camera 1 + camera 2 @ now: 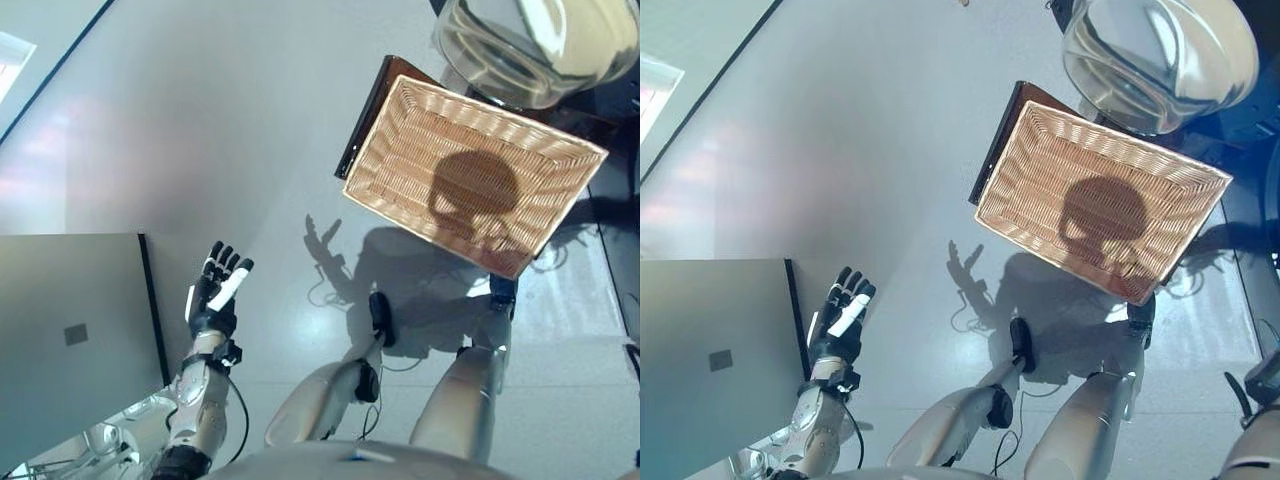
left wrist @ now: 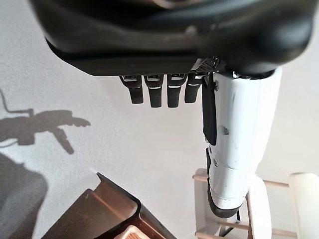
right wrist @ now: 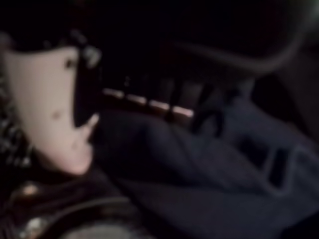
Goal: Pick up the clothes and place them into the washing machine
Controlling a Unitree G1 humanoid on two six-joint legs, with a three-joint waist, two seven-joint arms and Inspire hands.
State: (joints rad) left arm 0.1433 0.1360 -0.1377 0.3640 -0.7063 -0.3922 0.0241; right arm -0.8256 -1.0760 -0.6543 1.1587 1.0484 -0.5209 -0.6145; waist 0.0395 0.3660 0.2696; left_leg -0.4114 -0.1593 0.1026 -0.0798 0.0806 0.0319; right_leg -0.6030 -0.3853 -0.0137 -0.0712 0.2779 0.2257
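Left hand [image 1: 215,290] is seen raised over the grey floor [image 1: 200,120] at the lower left of the head views, fingers straight and spread, white thumb cover visible; nothing is held. The left wrist view confirms this: fingers [image 2: 155,94] are extended, with the floor and a corner of the dark brown stand past them.

Right hand [image 3: 55,114] is shown only in its own wrist view, in a dark space. Its white-covered thumb and a row of fingers [image 3: 149,104] are seen resting against dark blue clothes [image 3: 214,169]. Whether the fingers are curled round the cloth or just laid on it cannot be told; the view is too dim and blurred.

The clothes are seen only in that right wrist view, touching the right hand. A curved metallic rim is faintly seen below them, but it cannot be told for certain what it is.

The wicker basket [image 1: 560,160] is seen at the upper right of the head views, tilted, with no clothes inside. It is set on a dark brown stand [image 1: 365,115]. The washing machine door [image 1: 1160,55], a round glass dome, is seen just beyond the basket at the top right. A grey cabinet top [image 1: 70,340] is seen at the lower left, just beside the left arm.
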